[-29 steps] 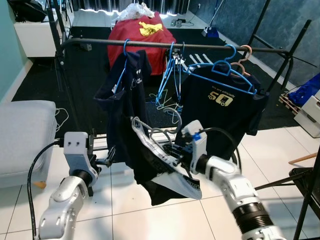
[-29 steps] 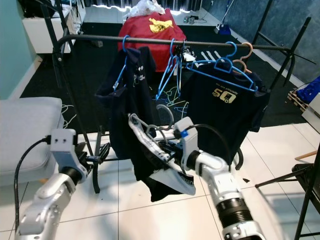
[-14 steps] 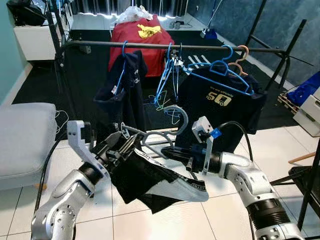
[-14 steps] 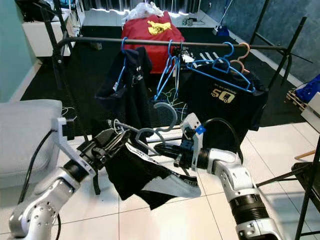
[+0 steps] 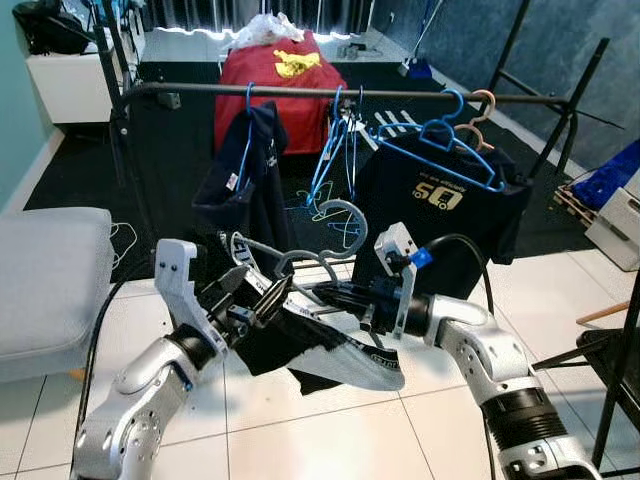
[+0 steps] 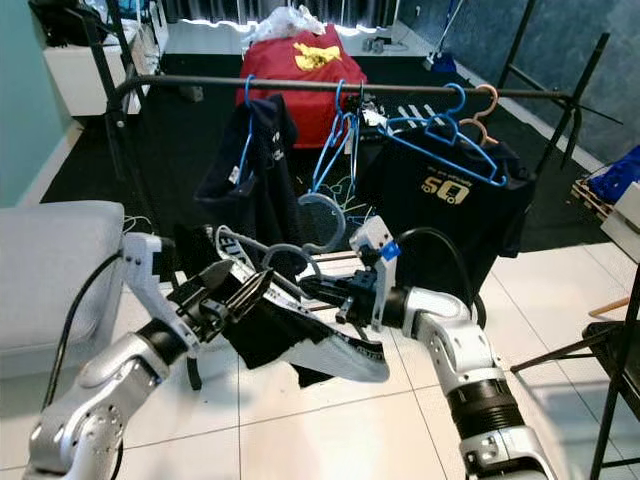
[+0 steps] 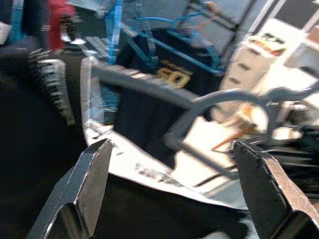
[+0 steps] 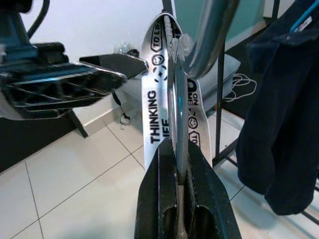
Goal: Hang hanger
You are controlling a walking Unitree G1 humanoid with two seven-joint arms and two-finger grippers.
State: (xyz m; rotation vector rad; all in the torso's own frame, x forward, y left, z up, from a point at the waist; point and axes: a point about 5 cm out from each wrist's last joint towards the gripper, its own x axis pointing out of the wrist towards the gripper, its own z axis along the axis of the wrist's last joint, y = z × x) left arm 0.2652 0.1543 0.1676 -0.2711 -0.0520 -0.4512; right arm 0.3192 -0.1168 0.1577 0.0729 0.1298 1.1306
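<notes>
Currently floating well below the rail [image 5: 330, 93]: grey hanger [image 5: 335, 222] draped with a dark garment [image 5: 300, 345]. Clamping its bar, right gripper [image 5: 335, 295]; spreading wide beside the cloth, left gripper [image 5: 250, 300]. Risking a snag among the blue hangers [image 5: 340, 150] while lifting.

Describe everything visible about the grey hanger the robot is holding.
The grey hanger looks like smooth metal or plastic, with a round hook curving upward below the black rail, not yet on it. It is tilted, carrying a black garment with white printed trim. The right claw is shut on its bar; the left claw is open at the garment's other shoulder.
</notes>
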